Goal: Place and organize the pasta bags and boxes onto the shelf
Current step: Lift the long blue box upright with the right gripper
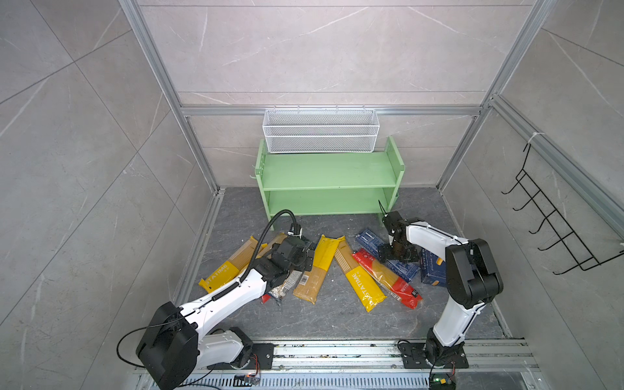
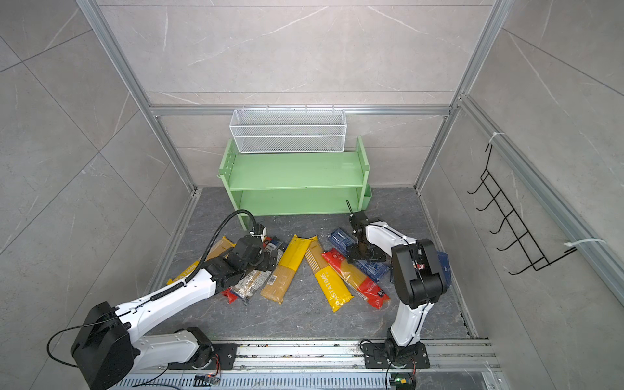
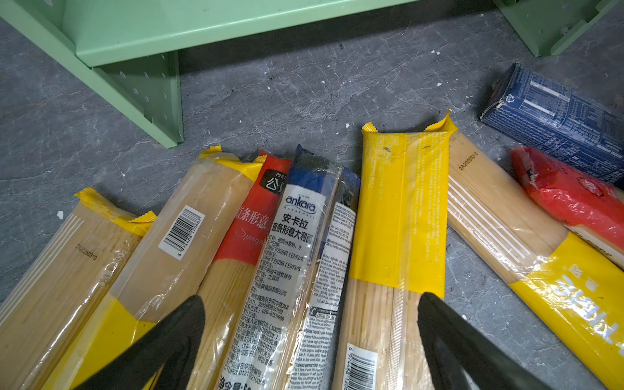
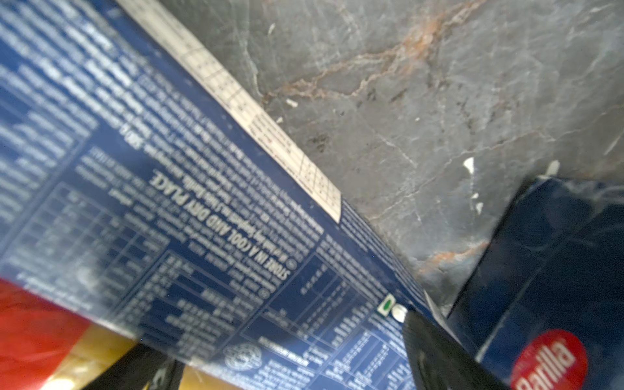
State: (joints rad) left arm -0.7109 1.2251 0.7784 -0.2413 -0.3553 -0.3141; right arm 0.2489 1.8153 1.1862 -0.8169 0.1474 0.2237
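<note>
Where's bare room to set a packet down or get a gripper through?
Both boards of the shelf are bare. Floor is free between shelf and packets, and nearer the arm bases. Crowded: the fanned packets and boxes.

White mesh basket (image 1: 320, 130), black hook rack (image 1: 557, 216), grey stone floor (image 1: 320, 320), pale specks (image 3: 347, 125), perhaps crumbs

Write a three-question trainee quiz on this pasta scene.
1. True or false: the light green two-tier metal shelf holds no pasta yet.
2. The open right gripper has its jaws either side of which item? A) long dark blue cardboard carton B) yellow plastic bag C) white mesh basket
3. Fill in: the clear blue-topped spaghetti packet under the open left gripper reads "____".
Key: 1 true; 2 A; 3 ankara.
</note>
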